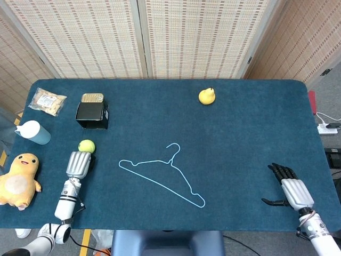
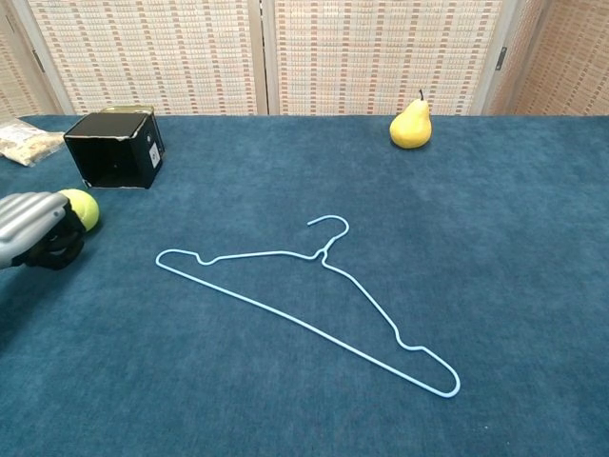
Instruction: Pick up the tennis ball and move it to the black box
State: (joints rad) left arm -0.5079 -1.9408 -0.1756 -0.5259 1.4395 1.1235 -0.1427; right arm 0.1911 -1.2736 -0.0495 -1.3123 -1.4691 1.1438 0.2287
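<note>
- Tennis ball (image 1: pixel 86 145) sits at the fingertips of the left robot hand (image 1: pixel 79 163), on the left side of the tabletop (image 1: pixel 240 138); in the chest view the ball (image 2: pixel 82 208) shows just past the silver back of that robot hand (image 2: pixel 36 233), whose dark fingers curl around its near side.
- Whether the ball is lifted clear of the blue surface or riding on it I cannot tell, but the grip looks real: the left robot hand holds the ball.
- Black box (image 1: pixel 92 114) stands further back on the same side, near the ball but still apart from it, with its opening turned toward the front-left in the chest view (image 2: pixel 116 149).
- Judged from this, the pick-up is done or nearly so and the carry is partway along; what is left is the last stretch to the box and the release into or at it.
- Right robot hand (image 1: pixel 290 190) rests at the near right corner, fingers spread and holding nothing, with no part in the job.
- Wire hanger (image 1: pixel 162 174) lies in the middle and the pear (image 1: pixel 206 96) at the far side, both well off the ball's likely path.
- Stuffed toy (image 1: pixel 19 180), a white-capped container (image 1: pixel 32 132) and a snack bag (image 1: pixel 48 101) line the left edge, beside the route rather than on it.
</note>
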